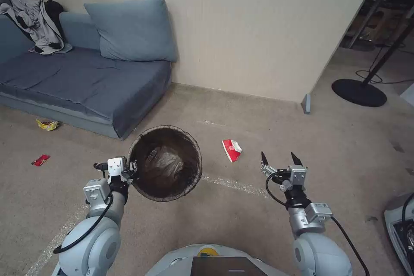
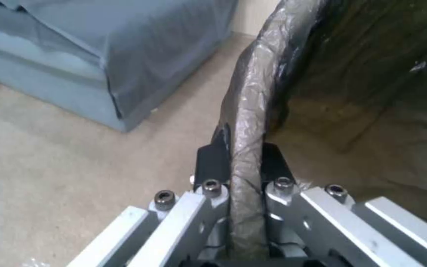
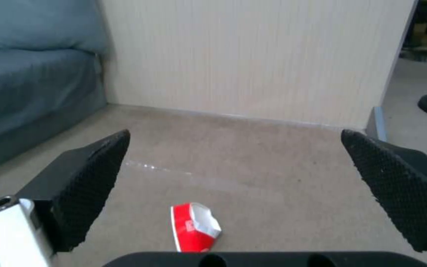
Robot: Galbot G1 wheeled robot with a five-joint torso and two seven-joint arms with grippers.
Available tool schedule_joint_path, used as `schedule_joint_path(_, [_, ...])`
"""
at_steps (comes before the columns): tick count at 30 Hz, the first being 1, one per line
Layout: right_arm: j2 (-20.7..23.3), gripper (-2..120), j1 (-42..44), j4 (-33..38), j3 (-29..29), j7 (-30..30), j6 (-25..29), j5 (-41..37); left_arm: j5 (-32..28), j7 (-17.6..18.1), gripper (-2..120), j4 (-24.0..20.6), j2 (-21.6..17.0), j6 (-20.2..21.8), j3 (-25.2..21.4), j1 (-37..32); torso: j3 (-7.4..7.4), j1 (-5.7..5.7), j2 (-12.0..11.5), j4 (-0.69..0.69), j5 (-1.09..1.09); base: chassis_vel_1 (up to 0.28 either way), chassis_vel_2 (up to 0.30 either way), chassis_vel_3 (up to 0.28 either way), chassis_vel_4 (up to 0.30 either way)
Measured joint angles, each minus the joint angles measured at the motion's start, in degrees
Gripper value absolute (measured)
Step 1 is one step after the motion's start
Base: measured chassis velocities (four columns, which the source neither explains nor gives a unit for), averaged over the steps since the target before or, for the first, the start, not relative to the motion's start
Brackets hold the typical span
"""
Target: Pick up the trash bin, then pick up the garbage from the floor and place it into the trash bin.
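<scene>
The carpet [image 1: 241, 220] lies open and bare ahead of the robot, bounded at the far side by a ribbed cream wall [image 1: 241, 30] that ends in a corner on the right. Past that corner the floor runs on toward a black round stand base [image 1: 359, 92]. On the left a blue-grey sofa [image 1: 82, 82] closes off the room, its front corner coming close to the bin [image 1: 165, 163]. A pale line crosses the carpet between the bin and the right arm.

The carpet is short, beige and matted. The sofa is soft cloth with a large cushion [image 1: 131, 30] propped against the wall. The bin is round, lined with a crinkled dark bag [image 2: 352, 74] folded glossy over the rim.

The left gripper [image 1: 131, 168] is clamped on the bin's rim at its left side, one black finger [image 2: 213, 163] outside and one inside, the bag-covered edge pinched between them. The bin's open mouth faces up.

The right gripper [image 1: 278, 159] is spread wide and holds nothing; its textured black pads [image 3: 87, 185] stand far apart over the carpet. A crushed red-and-white carton [image 1: 231, 149] lies on the floor just ahead of it and to its left, between the bin and this gripper, apart from both. In the right wrist view the carton [image 3: 194, 226] sits low between the two pads.

Farther left, a yellow wrapper [image 1: 47, 124] lies at the sofa's base and a small red wrapper [image 1: 41, 160] on the open carpet.
</scene>
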State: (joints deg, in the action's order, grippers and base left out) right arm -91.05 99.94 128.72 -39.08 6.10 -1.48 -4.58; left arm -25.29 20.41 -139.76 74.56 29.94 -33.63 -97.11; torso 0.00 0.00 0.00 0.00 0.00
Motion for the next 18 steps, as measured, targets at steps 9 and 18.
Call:
schedule_joint_path(9, [0.1, 100, 0.1, 0.3, -0.3, 2.9, 0.3, -0.7, 1.0, 0.1, 0, -0.3, 0.2, 0.0, -0.2, -0.1, 0.0, 0.0, 0.0, 0.0, 0.0, 0.0, 0.0, 0.0, 0.0])
schedule_joint_path(18, [0.0, 100, 0.1, 0.6, -0.4, 3.4, 0.3, -0.6, 1.1, 0.1, 0, 0.0, 0.3, -0.1, -0.2, -0.1, 0.0, 0.0, 0.0, 0.0, 0.0, 0.0, 0.0, 0.0, 0.0])
